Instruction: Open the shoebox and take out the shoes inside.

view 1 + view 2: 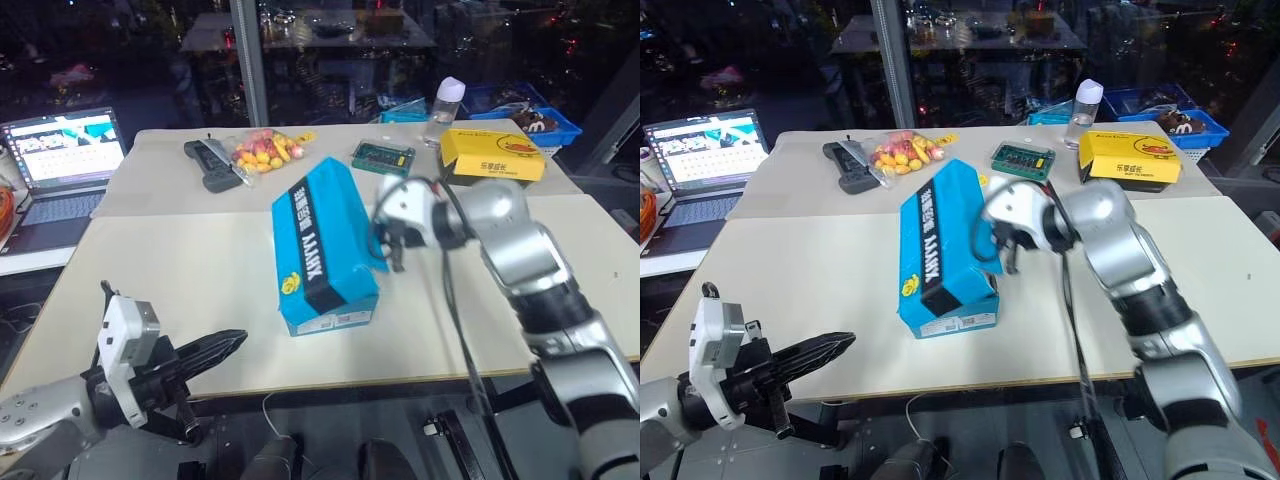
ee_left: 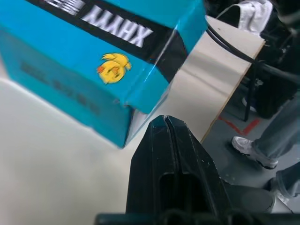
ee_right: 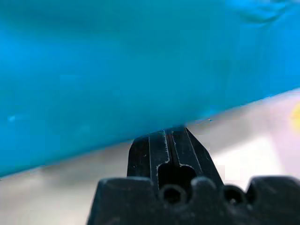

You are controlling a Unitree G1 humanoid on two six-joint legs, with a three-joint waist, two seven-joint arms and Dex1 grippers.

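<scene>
Shoebox [image 1: 325, 245]: glossy blue cardboard. Table [image 1: 180, 290]: smooth matt cream. Right arm [image 1: 520, 250]: shiny metal.

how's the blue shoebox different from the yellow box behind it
The shoebox is bright blue with a black lettered band; the yellow box is yellow on a dark base. The shoebox looks larger and lies mid-table, running away from the robot; the yellow box sits at the far right edge, crosswise. The right gripper, jaws shut, is at the shoebox's right side; nothing is at the yellow box. Both are rectangular boxes on the table.
</scene>
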